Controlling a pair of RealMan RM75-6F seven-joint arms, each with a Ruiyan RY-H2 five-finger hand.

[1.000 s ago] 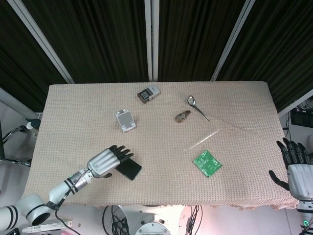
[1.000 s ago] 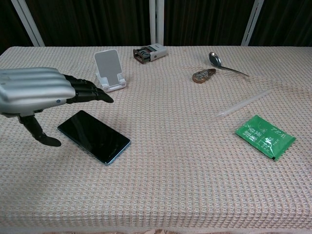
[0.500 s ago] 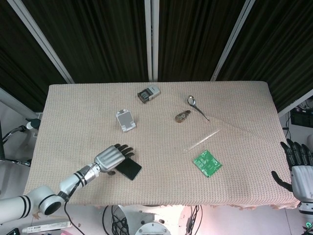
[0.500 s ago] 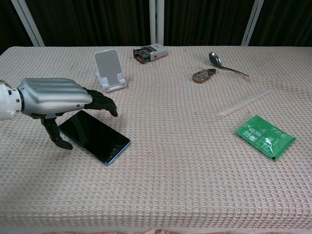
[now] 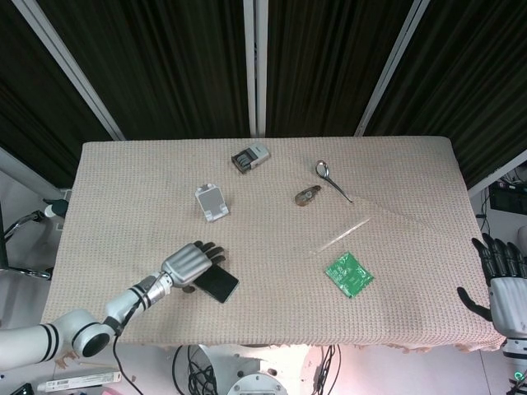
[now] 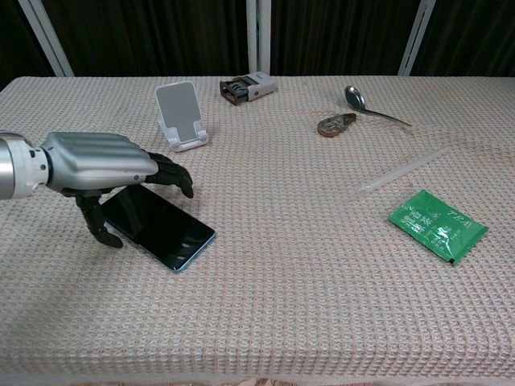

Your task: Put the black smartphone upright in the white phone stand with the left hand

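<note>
The black smartphone [image 5: 219, 285] [image 6: 165, 227] lies flat on the woven tablecloth, near the front left. My left hand [image 5: 188, 263] [image 6: 100, 165] arches over its left end. The fingers reach past the phone's far edge, and the thumb points down at its near left corner. The phone still rests on the cloth, and no firm hold on it shows. The white phone stand [image 5: 212, 202] [image 6: 180, 112] stands empty behind the phone, further back on the table. My right hand [image 5: 498, 284] hovers off the table's front right corner, fingers spread and holding nothing.
At the back lie a small grey device [image 5: 250, 157] [image 6: 248, 86], a spoon [image 5: 329, 175] [image 6: 366, 104] and a brown object [image 5: 307, 196] [image 6: 335, 125]. A clear stick [image 5: 339, 236] [image 6: 402, 169] and a green tea packet [image 5: 348, 274] [image 6: 437, 223] lie to the right.
My left hand has moved right and lowered over the phone's left end, the thumb coming down beside it. The phone has not moved. The right hand barely moved.
</note>
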